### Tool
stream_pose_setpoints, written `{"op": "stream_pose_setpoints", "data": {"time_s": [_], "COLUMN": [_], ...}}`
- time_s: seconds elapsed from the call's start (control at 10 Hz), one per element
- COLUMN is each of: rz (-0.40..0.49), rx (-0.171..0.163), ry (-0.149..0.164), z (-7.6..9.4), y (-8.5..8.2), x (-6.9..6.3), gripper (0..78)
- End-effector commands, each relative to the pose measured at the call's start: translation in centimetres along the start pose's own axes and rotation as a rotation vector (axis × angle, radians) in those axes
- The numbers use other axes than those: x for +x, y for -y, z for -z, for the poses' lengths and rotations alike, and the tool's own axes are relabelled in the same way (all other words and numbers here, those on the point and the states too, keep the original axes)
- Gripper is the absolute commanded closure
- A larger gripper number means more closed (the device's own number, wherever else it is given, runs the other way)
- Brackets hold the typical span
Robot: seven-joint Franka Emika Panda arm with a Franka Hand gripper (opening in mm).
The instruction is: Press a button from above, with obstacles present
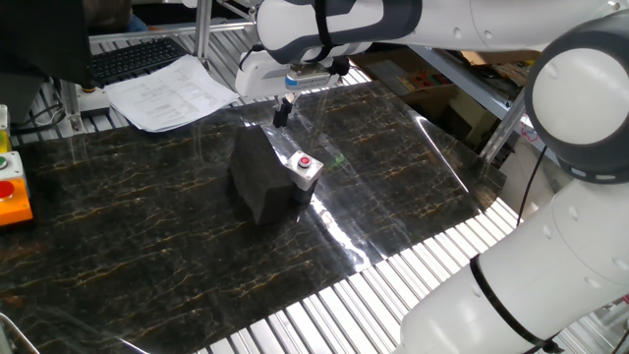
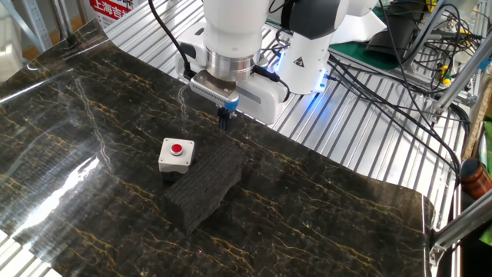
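Note:
The small red button [image 1: 305, 161] sits on its pale grey square box [image 1: 304, 173] on the dark marbled table; it also shows in the other fixed view [image 2: 177, 148]. The matte black block [image 1: 259, 180] lies right against the box, also seen in the other fixed view [image 2: 204, 185]. My gripper [image 1: 282, 114] hangs above the table beyond the far end of the block, off to the side of the button. In the other fixed view my gripper [image 2: 224, 121] shows its fingertips touching each other, holding nothing.
A larger red button on an orange housing [image 1: 10, 197] stands at the table's left edge. Papers [image 1: 169, 90] and a keyboard [image 1: 133, 59] lie behind the table. The robot base [image 2: 296, 54] and cables [image 2: 400, 100] are on the slatted metal bench.

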State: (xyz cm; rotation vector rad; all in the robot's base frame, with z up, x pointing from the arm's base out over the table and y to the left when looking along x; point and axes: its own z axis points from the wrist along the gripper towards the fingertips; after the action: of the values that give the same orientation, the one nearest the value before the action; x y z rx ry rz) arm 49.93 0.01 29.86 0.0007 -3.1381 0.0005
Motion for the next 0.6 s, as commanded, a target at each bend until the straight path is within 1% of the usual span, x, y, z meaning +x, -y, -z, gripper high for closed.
{"op": "stream_pose_setpoints", "data": {"time_s": [0.1,0.2,0.3,0.4,0.6], "rz": [-0.097,-0.09,-0.092,-0.101,-0.099], "rx": [-0.034,0.012,0.016,-0.006,-0.02], "ry": [-0.037,-0.036,-0.038,-0.052,-0.054], "z": [0.01,0.01,0.01,0.02,0.02], "y": [0.0,0.0,0.0,0.0,0.23], "x": [-0.01,-0.01,-0.01,-0.01,-0.62], "gripper": [77.6,77.6,77.6,77.6,77.6]}}
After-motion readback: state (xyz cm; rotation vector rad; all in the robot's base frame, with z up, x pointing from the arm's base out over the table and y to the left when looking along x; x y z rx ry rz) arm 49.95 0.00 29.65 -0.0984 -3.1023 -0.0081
